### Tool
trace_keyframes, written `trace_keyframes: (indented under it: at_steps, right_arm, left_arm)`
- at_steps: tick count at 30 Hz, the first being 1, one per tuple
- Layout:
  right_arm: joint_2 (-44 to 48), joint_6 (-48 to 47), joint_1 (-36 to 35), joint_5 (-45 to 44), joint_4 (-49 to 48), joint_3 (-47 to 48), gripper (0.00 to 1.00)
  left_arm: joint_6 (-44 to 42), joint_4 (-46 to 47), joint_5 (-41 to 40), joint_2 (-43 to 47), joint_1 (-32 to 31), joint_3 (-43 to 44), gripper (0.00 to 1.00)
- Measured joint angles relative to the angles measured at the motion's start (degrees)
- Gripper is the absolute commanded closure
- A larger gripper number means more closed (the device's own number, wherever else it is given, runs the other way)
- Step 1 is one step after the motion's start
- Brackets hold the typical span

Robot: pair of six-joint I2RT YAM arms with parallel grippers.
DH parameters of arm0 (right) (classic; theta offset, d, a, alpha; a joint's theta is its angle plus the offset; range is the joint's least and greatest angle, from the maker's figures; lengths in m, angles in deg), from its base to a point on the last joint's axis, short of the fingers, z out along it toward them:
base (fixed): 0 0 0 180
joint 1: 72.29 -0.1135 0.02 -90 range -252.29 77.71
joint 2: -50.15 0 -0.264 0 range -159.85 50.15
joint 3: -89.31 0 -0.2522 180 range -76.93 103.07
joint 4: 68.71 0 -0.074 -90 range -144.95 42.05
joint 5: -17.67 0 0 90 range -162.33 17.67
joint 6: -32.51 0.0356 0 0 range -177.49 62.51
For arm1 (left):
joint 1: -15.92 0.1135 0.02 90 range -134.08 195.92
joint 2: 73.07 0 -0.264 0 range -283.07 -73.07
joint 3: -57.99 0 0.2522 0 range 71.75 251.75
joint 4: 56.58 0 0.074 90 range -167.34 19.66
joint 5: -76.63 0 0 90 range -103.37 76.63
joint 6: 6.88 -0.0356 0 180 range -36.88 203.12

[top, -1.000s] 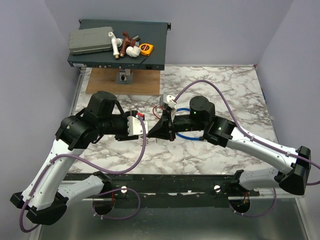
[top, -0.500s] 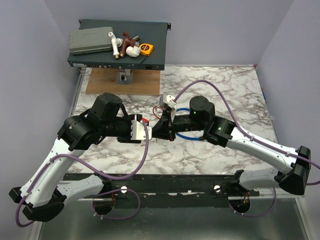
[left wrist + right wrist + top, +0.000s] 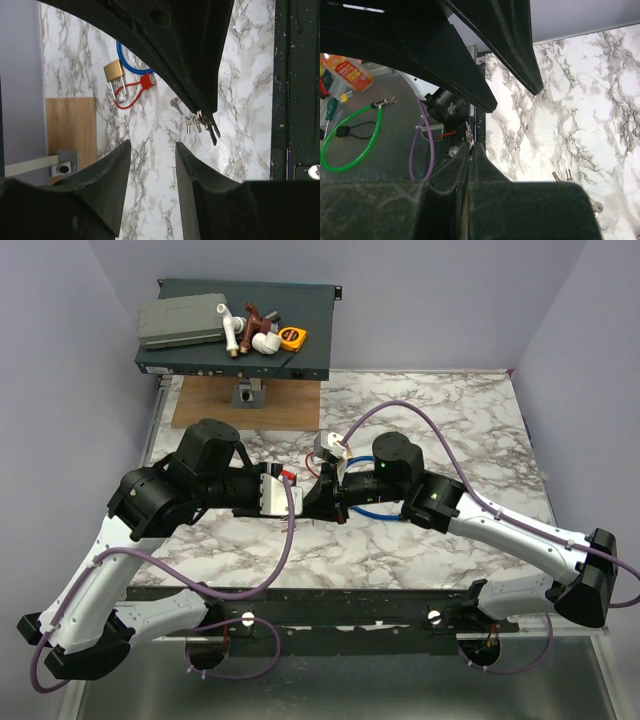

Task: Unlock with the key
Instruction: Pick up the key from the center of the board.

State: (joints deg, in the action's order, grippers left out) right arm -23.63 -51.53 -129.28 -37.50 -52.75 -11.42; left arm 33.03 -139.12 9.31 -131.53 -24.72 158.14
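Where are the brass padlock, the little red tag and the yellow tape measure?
brass padlock (image 3: 113,71): left wrist view, on its brass body.
red tag (image 3: 146,81): left wrist view, on the tag's middle, beside the padlock.
yellow tape measure (image 3: 293,338): top view, on its yellow case.

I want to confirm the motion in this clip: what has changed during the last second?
The left gripper's fingers narrowed a little but remain apart. The right one stays shut on the bunch of keys. Nothing else visibly moved.
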Motion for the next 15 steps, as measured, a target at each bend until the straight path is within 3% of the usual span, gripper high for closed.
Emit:
trace_keyframes:
  at_steps: [9, 13, 15]
  right_arm:
    - [0.04, -0.57, 0.00, -0.57, 0.79, 0.00, 0.99]
    - [0.48, -1.09, 0.00, -1.20, 1.03, 0.35, 0.99]
    - [0.48, -1.14, 0.00, -1.44, 1.01, 0.83, 0.99]
  left_arm:
    - [-0.22, -1.64, 0.92, 1.14, -0.37, -1.70, 0.62]
    - [-0.83, -3.80, 1.22, 2.10, -0.37, -4.31, 0.77]
    - [-0.94, -4.48, 1.81, 2.10, -0.37, -4.42, 0.80]
